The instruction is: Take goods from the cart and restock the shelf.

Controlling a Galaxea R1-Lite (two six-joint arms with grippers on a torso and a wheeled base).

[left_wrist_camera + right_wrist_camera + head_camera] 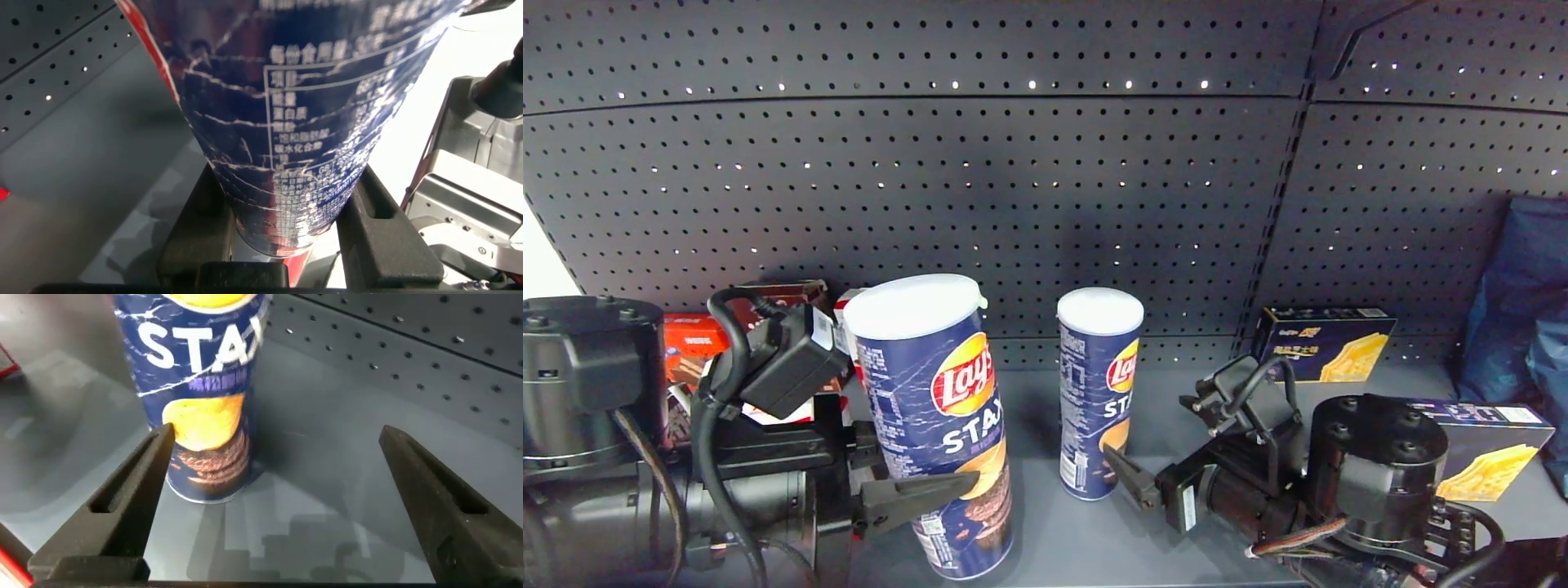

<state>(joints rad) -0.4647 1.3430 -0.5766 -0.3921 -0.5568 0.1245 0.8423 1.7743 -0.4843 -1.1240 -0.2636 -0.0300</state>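
Head view, left tool (927, 482) clamped on blue can (935, 384), right tool (1152, 429) apart beside second can (1097, 384)

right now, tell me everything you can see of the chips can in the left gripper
The chips can is a tall dark blue tube, cardboard by the look, with a white lid, a red and yellow logo, white lettering and pictured chips low down. It leans slightly, top toward the robot's left. The left gripper is shut on its lower half, a finger on each side. Its base is up in the air, clear of the grey shelf.
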